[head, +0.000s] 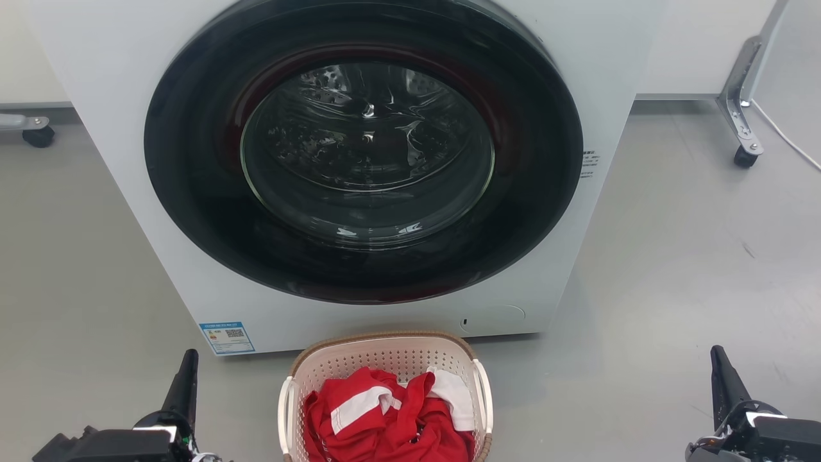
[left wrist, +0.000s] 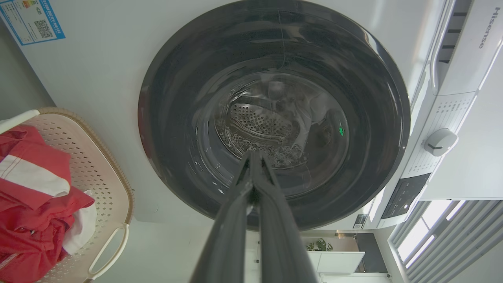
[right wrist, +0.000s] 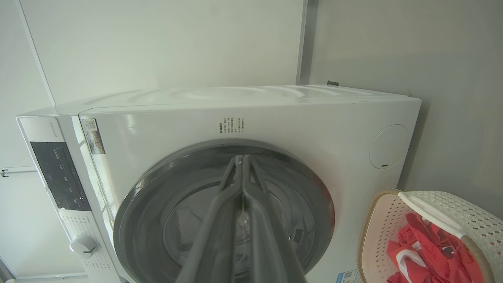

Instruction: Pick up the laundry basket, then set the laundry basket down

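The cream-white perforated plastic laundry basket with a brown woven-look rim (head: 385, 336) stands on the grey floor (head: 673, 289) just in front of the white washer (head: 96, 64), between the left gripper (head: 190, 359) and right gripper (head: 717, 356), both with fingers pressed together. It looks stiff and probably light despite the red-and-white clothes (head: 385, 423), so the white side handles (head: 485, 398) suit gripping best.

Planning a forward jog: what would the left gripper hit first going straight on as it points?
The left gripper would probably meet the washer door; the laundry basket sits aside. Depth unclear.
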`<state>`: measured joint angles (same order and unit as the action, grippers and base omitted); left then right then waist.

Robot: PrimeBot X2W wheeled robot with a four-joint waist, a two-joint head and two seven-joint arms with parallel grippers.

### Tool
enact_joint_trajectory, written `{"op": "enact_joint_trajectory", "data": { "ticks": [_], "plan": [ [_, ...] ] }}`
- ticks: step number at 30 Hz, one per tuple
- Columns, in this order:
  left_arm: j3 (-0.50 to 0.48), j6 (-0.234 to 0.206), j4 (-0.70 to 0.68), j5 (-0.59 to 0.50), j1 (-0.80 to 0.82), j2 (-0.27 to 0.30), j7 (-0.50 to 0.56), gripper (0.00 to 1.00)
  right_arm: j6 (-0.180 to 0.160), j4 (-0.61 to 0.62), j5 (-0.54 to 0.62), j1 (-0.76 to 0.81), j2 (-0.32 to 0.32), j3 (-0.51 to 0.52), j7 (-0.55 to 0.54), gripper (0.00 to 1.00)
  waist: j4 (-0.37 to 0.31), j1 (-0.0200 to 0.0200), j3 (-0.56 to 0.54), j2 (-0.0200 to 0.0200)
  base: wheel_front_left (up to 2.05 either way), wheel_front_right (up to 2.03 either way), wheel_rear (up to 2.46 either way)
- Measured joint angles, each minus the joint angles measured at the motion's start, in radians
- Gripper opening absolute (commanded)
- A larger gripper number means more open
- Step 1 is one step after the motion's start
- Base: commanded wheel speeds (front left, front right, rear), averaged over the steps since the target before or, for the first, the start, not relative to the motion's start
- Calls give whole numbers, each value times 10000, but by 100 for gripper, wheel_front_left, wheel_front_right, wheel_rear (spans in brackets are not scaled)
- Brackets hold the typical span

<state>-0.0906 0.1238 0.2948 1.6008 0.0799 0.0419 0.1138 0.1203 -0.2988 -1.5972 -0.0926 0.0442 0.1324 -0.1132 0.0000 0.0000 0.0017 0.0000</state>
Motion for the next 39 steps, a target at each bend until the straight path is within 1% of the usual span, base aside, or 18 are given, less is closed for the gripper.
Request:
{"op": "enact_joint_trajectory", "data": {
  "ticks": [39],
  "plan": [
    [0,0,2,0,0,0,0,0,0,2,-13,0,-2,0,0,0,0,0,0,0,0,0,0]
  ]
}}
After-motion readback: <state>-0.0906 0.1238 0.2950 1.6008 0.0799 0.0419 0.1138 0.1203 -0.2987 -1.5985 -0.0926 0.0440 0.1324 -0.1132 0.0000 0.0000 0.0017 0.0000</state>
